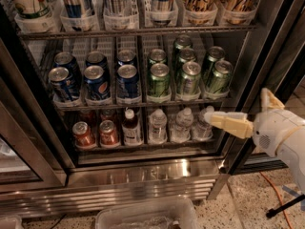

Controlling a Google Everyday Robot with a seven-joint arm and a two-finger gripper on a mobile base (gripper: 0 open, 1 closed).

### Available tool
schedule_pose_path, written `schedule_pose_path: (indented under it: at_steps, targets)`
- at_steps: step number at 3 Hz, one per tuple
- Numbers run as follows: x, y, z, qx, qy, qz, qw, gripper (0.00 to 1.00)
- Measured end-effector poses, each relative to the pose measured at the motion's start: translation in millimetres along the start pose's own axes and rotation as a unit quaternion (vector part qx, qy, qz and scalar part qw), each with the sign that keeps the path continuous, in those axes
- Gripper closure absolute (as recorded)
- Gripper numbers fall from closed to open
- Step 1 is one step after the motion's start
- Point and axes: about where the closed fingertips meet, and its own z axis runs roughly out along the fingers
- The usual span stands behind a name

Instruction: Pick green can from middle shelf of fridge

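The cream two-finger gripper (237, 105) hung at lower right, spread wide and empty. Up-left stood short green aluminium cans (158, 79).

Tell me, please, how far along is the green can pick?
Done: the gripper is at the fridge, on the right. In hand: nothing; it is open, level with the bottles, below the middle shelf. Left: reach a green can, grasp it, pull it out.
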Motion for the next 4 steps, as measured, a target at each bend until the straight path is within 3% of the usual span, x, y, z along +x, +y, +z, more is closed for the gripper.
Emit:
schedule_pose_path:
  at_steps: [1,3,4]
  targets:
    - [13,-21,19,0.049,-0.033,0.022,0.998,0.0]
    - [10,-10,24,0.048,-0.041,0.032,0.9975,0.0]
    - [23,-2,24,0.063,-0.047,0.037,0.9963,0.0]
